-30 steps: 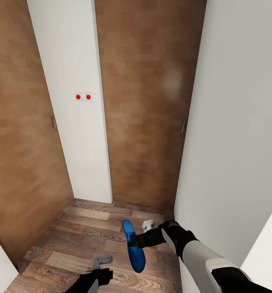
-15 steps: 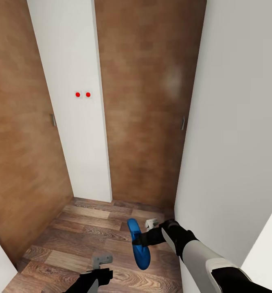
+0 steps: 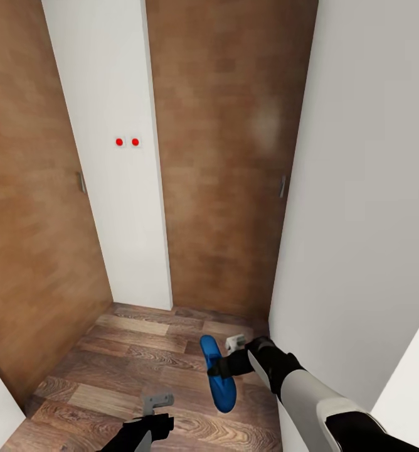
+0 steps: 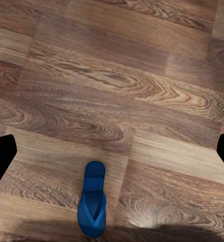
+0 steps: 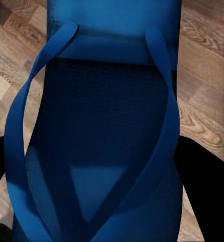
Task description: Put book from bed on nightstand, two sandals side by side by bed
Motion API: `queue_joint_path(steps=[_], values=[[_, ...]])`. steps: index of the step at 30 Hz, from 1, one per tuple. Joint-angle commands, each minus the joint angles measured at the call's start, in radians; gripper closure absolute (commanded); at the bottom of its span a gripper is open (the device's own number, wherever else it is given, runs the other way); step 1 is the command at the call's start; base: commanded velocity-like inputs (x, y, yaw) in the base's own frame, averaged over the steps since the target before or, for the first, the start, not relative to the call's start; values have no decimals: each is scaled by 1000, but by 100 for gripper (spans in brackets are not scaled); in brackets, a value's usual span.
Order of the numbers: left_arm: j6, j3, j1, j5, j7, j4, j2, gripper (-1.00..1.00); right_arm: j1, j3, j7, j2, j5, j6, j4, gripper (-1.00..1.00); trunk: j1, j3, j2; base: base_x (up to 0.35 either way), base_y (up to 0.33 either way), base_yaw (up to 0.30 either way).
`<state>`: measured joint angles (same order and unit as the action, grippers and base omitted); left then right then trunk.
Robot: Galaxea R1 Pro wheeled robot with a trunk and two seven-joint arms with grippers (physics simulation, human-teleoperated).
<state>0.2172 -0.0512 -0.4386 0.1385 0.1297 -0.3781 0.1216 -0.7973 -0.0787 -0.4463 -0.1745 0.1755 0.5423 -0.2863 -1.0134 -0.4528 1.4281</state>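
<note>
Wood floor [image 3: 128, 351] below; right pincer [image 3: 225, 364] clamps blue sandal [image 3: 217, 373]; left pincer [image 3: 157, 402] apart.

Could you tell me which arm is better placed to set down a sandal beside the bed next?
Right. The right gripper is clamped on a blue sandal, held above the wood floor. The left gripper is open and empty.

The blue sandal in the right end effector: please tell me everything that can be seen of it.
The blue sandal is a flip-flop, all one saturated blue, with a flat sole and a Y-shaped thong strap that looks rubbery. The right end effector grips it across the middle, and it hangs above the wood floor, sole roughly level. The right wrist view shows its footbed close up, finely textured and darker under the strap.
</note>
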Motion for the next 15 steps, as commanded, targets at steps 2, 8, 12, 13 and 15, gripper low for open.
queue_joint_path(steps=[2,8,12,13,15], values=[[5,-6,0,10,7,-2,0,-100,0,-31,-1,0,8,6,-13,100,-8,-7,15,0,0,0],[5,-6,0,9,7,-2,0,-100,0,-63,3,0,7,33,-38,100,-31,-26,57,0,0,0],[5,-6,0,8,7,-2,-1,-100,0,-76,3,0,7,45,-43,100,-46,-39,85,0,0,0],[5,-6,0,8,7,-2,-1,-100,0,-77,3,0,7,46,-43,100,-50,-42,92,0,0,0],[5,-6,0,8,7,-2,0,-100,0,-79,3,0,7,48,-44,100,-58,-48,106,0,0,0]])
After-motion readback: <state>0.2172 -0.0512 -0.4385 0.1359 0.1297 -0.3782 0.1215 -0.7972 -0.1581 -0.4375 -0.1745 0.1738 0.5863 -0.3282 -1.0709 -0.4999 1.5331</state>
